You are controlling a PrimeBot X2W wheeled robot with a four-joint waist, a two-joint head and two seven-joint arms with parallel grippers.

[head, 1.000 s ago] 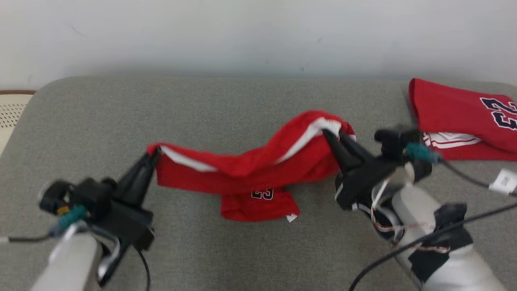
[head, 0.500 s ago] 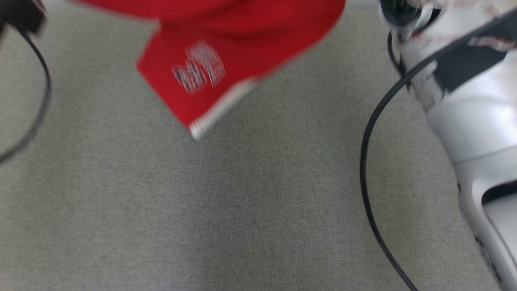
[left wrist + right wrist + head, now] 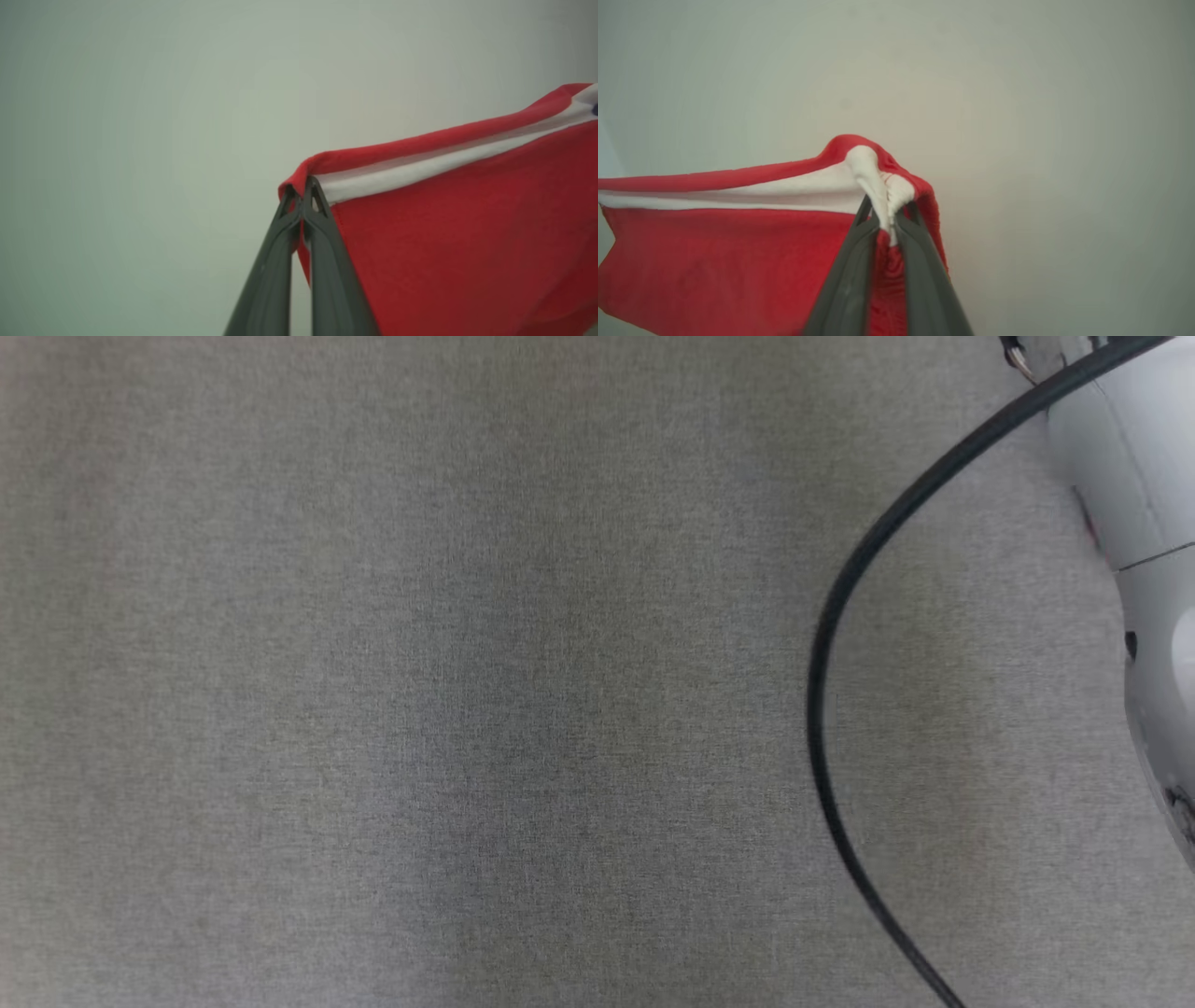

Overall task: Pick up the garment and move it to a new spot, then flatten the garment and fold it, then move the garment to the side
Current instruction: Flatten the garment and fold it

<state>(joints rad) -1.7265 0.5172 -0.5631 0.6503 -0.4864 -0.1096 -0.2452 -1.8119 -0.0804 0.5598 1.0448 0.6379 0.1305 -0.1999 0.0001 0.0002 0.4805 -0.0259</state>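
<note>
Left jaws pinched on one end of the red fabric garment (image 3: 467,242) with the white-striped edge, right jaws clamped on its bunched far end, so it spans lengthwise between my arms, hanging before the pale wall (image 3: 140,116), neither arm nearer.

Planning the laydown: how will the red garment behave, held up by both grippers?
Probably floppy: the red garment drapes loosely from the edge pinched by the left gripper. Likely light, since thin fingertip pinches carry it. It may bunch rather than slip: the white band wads up at the right gripper.
</note>
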